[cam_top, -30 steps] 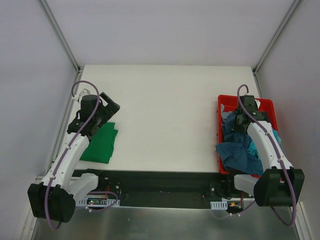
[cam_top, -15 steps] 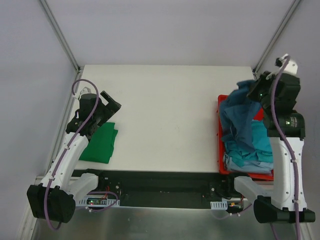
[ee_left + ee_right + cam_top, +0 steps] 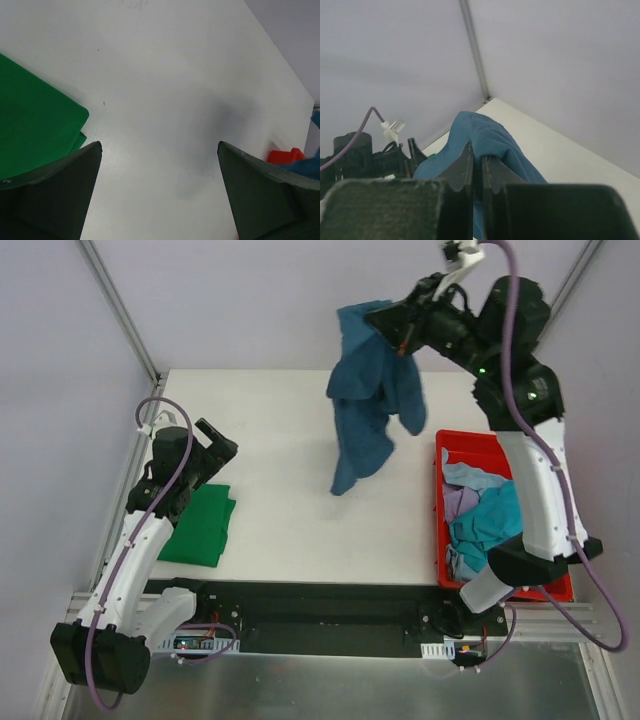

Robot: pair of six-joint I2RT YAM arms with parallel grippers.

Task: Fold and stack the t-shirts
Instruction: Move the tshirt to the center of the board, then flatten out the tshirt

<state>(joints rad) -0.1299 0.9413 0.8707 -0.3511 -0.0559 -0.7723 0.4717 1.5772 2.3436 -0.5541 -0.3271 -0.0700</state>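
1. Top view: the right end effector (image 3: 397, 328), raised high, pinches a dark blue t-shirt (image 3: 370, 400), which dangles from it toward 7 o'clock above the tabletop (image 3: 300, 440). More t-shirts (image 3: 480, 520) lie heaped in the red bin (image 3: 439, 490) at the tabletop's 4 o'clock. A folded green t-shirt (image 3: 200, 525) lies at 6 o'clock of the left end effector (image 3: 218, 446).
2. Left wrist view: the left end effector is spread wide and holds nothing. The green t-shirt is at 9 o'clock, untouched.
3. Right wrist view: the fingers (image 3: 465, 167) are pressed together on the blue cloth.

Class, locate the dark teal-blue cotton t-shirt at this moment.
In the top view, the dark teal-blue cotton t-shirt hangs from the right gripper, raised over the white table, left of the red plastic bin.
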